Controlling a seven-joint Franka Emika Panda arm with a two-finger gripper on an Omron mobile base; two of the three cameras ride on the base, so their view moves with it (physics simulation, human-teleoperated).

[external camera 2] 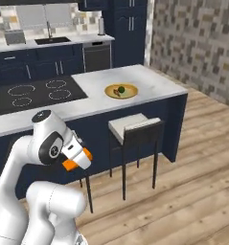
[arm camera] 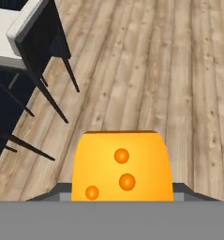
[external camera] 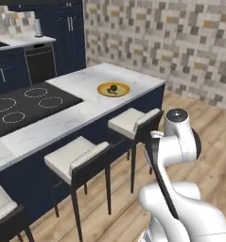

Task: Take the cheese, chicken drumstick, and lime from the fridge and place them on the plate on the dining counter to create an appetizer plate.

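My gripper (external camera 2: 80,158) is shut on the cheese (arm camera: 122,166), a bright orange wedge with round spots; the cheese (external camera 2: 69,165) hangs low in front of the dining counter (external camera 2: 149,83), above the wood floor. The plate (external camera 2: 129,90) lies near the counter's right end, well above and beyond the gripper. On it rest the dark green lime (external camera 2: 121,89) and a small brown chicken drumstick (external camera 2: 117,92). From the left side, the plate (external camera: 104,89) and lime (external camera: 114,87) are on the dining counter (external camera: 86,113). The fridge is out of view.
White-seated dark stools (external camera 2: 132,125) (external camera: 133,120) (external camera: 74,158) stand along the counter's front, close to the arm. A black cooktop (external camera: 24,106) is set in the counter's left part. Open wood floor (arm camera: 179,70) stretches to the right.
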